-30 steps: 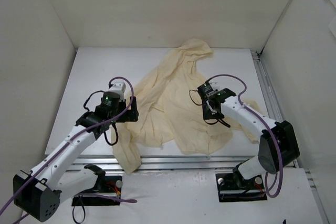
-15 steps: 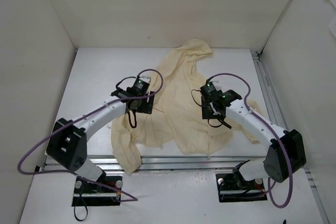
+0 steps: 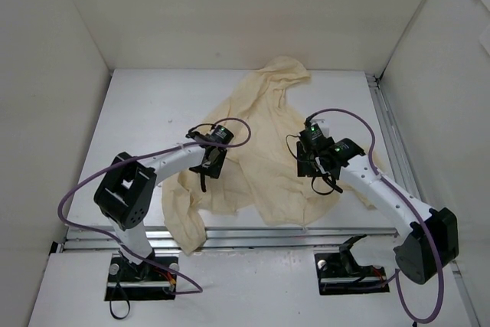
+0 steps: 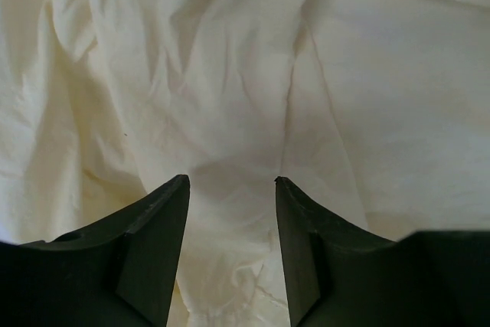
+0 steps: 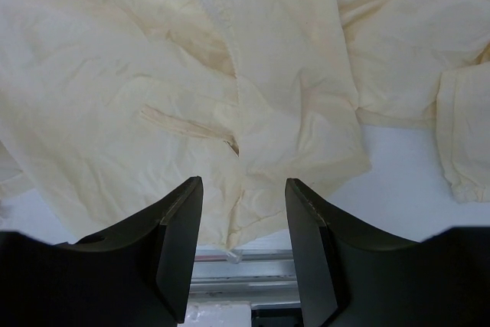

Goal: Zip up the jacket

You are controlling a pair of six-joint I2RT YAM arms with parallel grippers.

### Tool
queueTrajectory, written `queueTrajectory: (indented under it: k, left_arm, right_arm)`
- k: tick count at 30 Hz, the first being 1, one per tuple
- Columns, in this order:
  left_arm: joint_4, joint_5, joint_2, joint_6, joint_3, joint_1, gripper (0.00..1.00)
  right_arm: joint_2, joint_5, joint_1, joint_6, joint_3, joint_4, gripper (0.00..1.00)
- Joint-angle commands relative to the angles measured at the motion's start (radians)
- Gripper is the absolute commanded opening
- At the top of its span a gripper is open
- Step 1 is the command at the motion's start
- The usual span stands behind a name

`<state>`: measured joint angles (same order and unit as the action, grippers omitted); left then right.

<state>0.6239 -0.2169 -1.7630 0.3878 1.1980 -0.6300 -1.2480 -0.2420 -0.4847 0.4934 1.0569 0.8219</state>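
Left gripper (image 4: 232,181): mine, jaws half apart, low over a soft fold, nothing clamped. Right gripper (image 5: 243,180): mine, jaws likewise apart, empty, above the hem. Jacket (image 3: 260,135): crumpled on the tabletop (image 3: 145,105), hood far, hem near. Handling note: no slider seen. I judge the front edges need spreading flat first, pinching one layer only.

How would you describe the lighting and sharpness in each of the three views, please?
Top external: even, diffuse light, only soft shadows, the jacket in focus. Left wrist: warm-toned and slightly soft on the fabric, with the fingers as near-black silhouettes. Right wrist: seams crisp, the fingers equally dark, the bare table bright but not blown out.
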Motion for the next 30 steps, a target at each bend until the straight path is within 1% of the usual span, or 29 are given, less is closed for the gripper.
queueTrajectory:
  k: [1, 4, 10, 13, 16, 17, 19, 20, 23, 26, 30]
  left_arm:
    - [0.031, -0.036, 0.019, 0.020, 0.032, -0.028, 0.44]
    - [0.031, -0.045, 0.013, 0.029, 0.028, -0.049, 0.44]
    - [0.045, -0.059, -0.012, 0.034, 0.031, -0.050, 0.41]
    - [0.057, -0.064, -0.030, 0.033, 0.041, -0.050, 0.38]
    - [0.054, -0.061, -0.041, 0.029, 0.043, -0.050, 0.34]
    - [0.054, -0.059, -0.041, 0.029, 0.046, -0.050, 0.29]
    - [0.053, -0.055, -0.046, 0.022, 0.049, -0.050, 0.26]
    - [0.054, -0.055, -0.052, 0.022, 0.052, -0.050, 0.21]
    - [0.059, -0.050, -0.055, 0.016, 0.058, -0.050, 0.13]
    - [0.086, -0.042, -0.039, 0.003, 0.096, -0.050, 0.05]
    - [0.137, -0.032, -0.009, -0.029, 0.175, -0.031, 0.00]
  right_arm:
    - [0.030, 0.000, -0.006, -0.004, -0.001, -0.018, 0.44]
    - [0.035, 0.003, -0.005, -0.004, -0.011, -0.020, 0.44]
    - [0.042, 0.001, -0.003, -0.006, -0.021, -0.023, 0.45]
    - [0.045, -0.002, -0.006, -0.007, -0.023, -0.027, 0.45]
    - [0.044, -0.005, -0.005, -0.007, -0.024, -0.029, 0.45]
    - [0.045, -0.005, -0.005, -0.007, -0.026, -0.029, 0.45]
    - [0.045, -0.006, -0.005, -0.007, -0.028, -0.029, 0.45]
    - [0.045, -0.008, -0.005, -0.007, -0.028, -0.029, 0.45]
    - [0.042, -0.011, -0.006, -0.010, -0.023, -0.029, 0.45]
    - [0.044, -0.011, -0.005, -0.013, -0.021, -0.029, 0.45]
    - [0.036, -0.011, -0.005, -0.019, -0.017, -0.029, 0.45]
